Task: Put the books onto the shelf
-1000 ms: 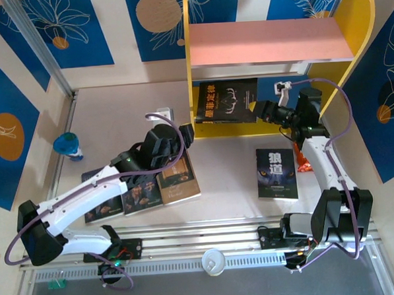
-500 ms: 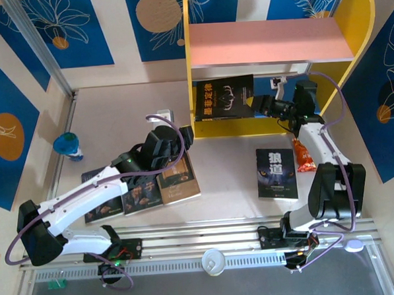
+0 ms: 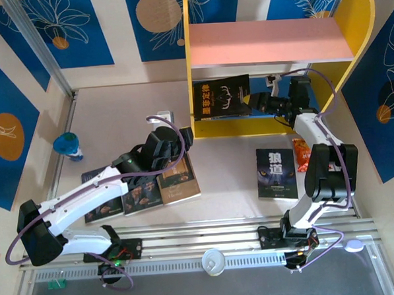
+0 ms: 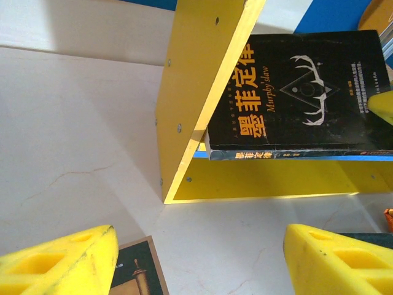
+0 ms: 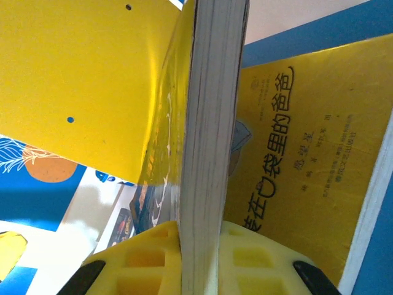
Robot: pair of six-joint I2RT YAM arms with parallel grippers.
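At the lower tier of the shelf [image 3: 199,68], the right gripper [image 5: 199,246] is clamped on the page edge of the black book with antlers [image 3: 222,96], its two yellow pads pressed tight against either face. The book is held nearly flat, cover up, over the left end of the blue lower board [image 4: 368,158], its cover close to the yellow side wall, so the step in hand looks like laying this book on the one already there. A yellow-covered book [image 5: 295,141] lies just beneath it on the same tier. The next move likely calls for lowering the book flat onto the yellow-covered one and letting go only once it rests steadily, since a thin paperback could slump or slide off the front edge. The left gripper [image 4: 201,246] hangs with its jaws well apart and holds nothing, above the three books [image 3: 143,190] lying flat on the table near its arm. The wolf-face book [image 3: 276,174] lies flat on the table in front of the shelf, waiting its turn.
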